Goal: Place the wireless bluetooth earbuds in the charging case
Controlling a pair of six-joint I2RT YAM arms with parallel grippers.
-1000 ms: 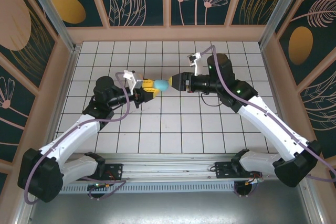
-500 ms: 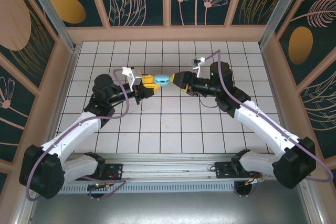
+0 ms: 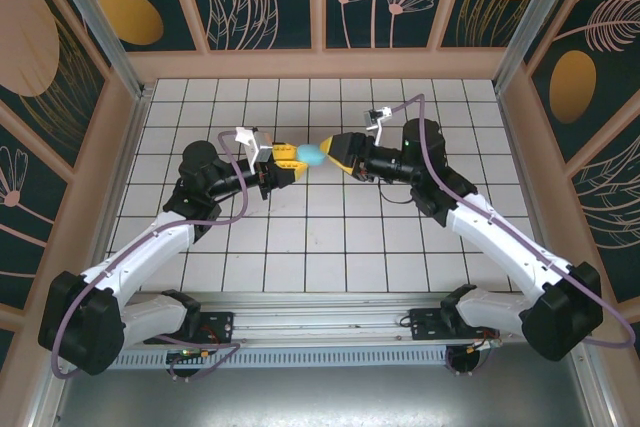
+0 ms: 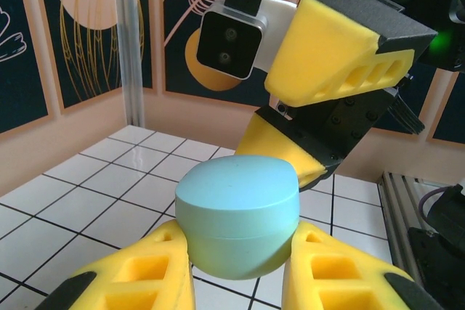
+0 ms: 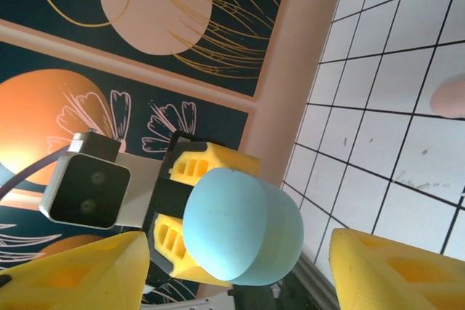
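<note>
Looking down from the top camera, we see the left arm [image 3: 150,242] and the right arm [image 3: 500,237] reaching toward each other over the white tiled surface [image 3: 330,247], their yellow tips meeting just beyond its middle. Between them sits the teal-blue charging case [image 3: 312,154], gripped at its left end by the left jaws, with the right jaws set close at its other end. From the left wrist, we find the charging case [image 4: 238,212] pinched between our own two yellow fingers [image 4: 145,274], lid down with a seam running round it, held up off the tiles. Behind it the right arm's yellow fingers [image 4: 327,52] stand wide apart, one above the case and one just behind its far side; we cannot tell whether that lower one touches it. The right wrist camera [image 4: 231,34] looks back at us. From the right wrist, the charging case [image 5: 240,226] hangs in the gap between our two yellow fingers [image 5: 73,274], with clear space on each side, so the right jaws are wide and hold nothing. The left arm's fingers [image 5: 203,165] clamp its far end, beside the left wrist camera [image 5: 87,186]. A pale pink rounded thing [image 5: 450,96] lies on a tile at the frame's edge; we cannot tell what it is.
</note>
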